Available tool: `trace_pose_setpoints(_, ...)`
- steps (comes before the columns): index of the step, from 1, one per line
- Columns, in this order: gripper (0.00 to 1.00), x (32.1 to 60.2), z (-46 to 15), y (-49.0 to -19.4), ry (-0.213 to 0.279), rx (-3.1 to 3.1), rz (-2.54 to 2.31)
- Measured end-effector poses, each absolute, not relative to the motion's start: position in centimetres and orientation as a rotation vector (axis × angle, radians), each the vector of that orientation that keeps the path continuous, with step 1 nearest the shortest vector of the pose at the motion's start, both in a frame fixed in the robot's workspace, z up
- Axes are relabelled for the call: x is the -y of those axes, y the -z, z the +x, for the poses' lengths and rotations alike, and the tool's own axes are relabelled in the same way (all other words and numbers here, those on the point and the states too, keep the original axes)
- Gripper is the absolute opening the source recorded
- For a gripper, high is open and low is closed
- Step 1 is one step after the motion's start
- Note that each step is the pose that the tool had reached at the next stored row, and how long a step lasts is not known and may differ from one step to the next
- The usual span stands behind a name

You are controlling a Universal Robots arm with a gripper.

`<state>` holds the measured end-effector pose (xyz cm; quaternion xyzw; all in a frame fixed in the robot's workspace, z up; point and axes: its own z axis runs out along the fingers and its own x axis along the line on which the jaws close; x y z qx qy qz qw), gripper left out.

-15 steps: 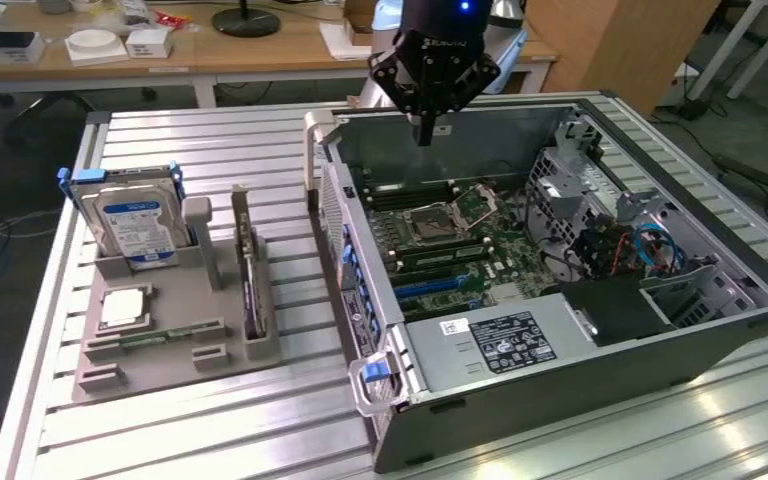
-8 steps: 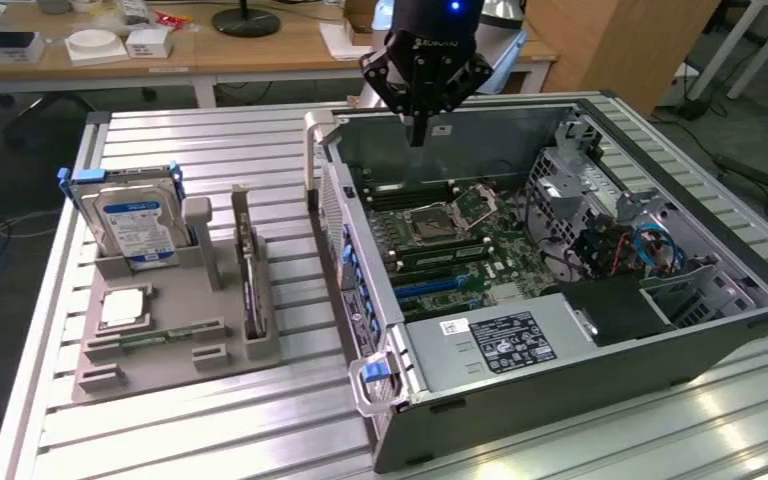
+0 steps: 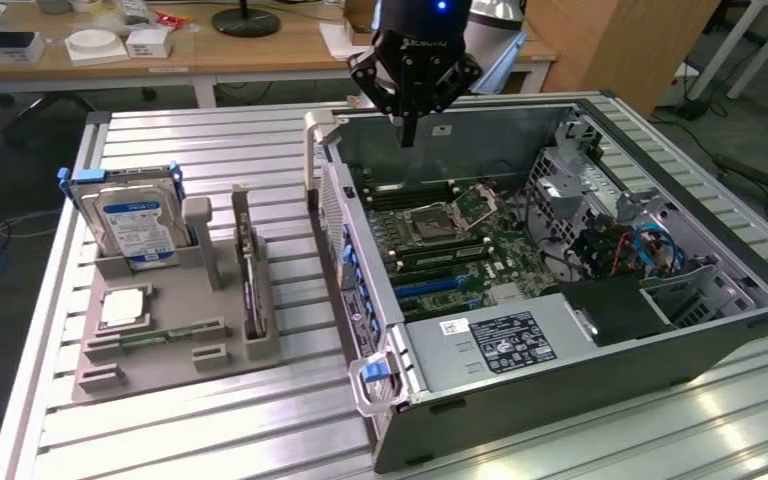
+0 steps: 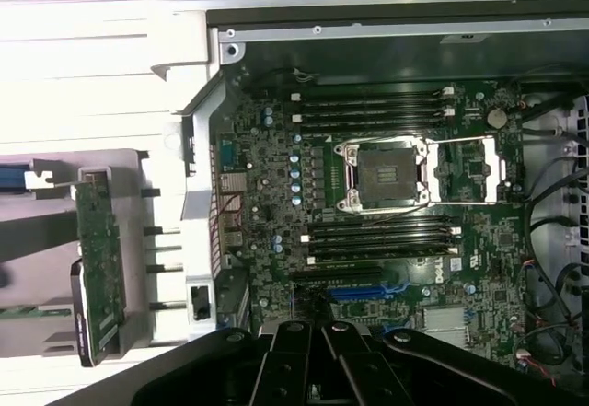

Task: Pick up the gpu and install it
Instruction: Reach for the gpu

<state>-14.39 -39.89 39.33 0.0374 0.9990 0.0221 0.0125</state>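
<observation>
The gpu [image 3: 251,285] stands on edge in a slot of the grey holder [image 3: 177,360] at the exterior view's left: a thin card with a green board, also visible from above [image 4: 97,268]. My gripper [image 3: 408,135] hangs high over the back part of the open computer case [image 3: 704,330], well away from the gpu. Its black fingers [image 4: 293,346] are pressed together, shut on nothing. The motherboard [image 4: 386,194] lies directly below, with a blue card slot [image 4: 363,291] near my fingertips.
The holder also carries a silver hard drive with a blue label [image 3: 137,225], a processor chip [image 3: 124,307] and a narrow green memory stick [image 3: 157,335]. The case wall [image 3: 337,230] rises between holder and motherboard. Cables [image 3: 644,250] crowd the case's right, and a silver-grey power supply lies at its near side.
</observation>
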Motion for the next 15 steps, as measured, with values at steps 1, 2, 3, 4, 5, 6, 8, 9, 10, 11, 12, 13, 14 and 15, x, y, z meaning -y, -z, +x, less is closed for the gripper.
trace_pose_setpoints(1,0.10,39.9,-14.5,-39.3,-0.069,-3.114,0.117)
trace_pose_setpoints(2,0.10,39.9,-14.6,-39.3,-0.069,-3.114,0.117)
trace_pose_setpoints(3,0.10,39.9,-14.7,-39.3,-0.069,-3.114,0.117)
trace_pose_setpoints(4,0.10,39.9,-14.8,-39.3,-0.069,-3.114,0.117)
trace_pose_setpoints(5,0.10,39.9,-15.0,-39.3,-0.069,-3.114,0.117)
trace_pose_setpoints(6,0.10,39.9,-15.1,-39.3,-0.069,-3.114,0.117)
trace_pose_setpoints(8,0.10,39.9,-15.3,-39.3,-0.069,-3.114,0.117)
trace_pose_setpoints(9,0.10,39.9,-15.5,-39.3,-0.069,-3.114,0.116)
trace_pose_setpoints(10,0.10,39.9,-15.6,-39.3,-0.069,-3.114,0.117)
trace_pose_setpoints(11,0.10,39.9,-15.8,-39.3,-0.069,-3.114,0.117)
trace_pose_setpoints(12,0.10,39.9,-15.9,-39.3,-0.069,-3.114,0.117)
trace_pose_setpoints(13,0.10,39.9,-16.1,-39.3,-0.069,-3.114,0.117)
trace_pose_setpoints(14,0.10,39.9,-16.2,-39.3,-0.069,-3.114,0.117)
trace_pose_setpoints(15,0.10,39.9,-16.4,-39.3,-0.069,-3.114,0.117)
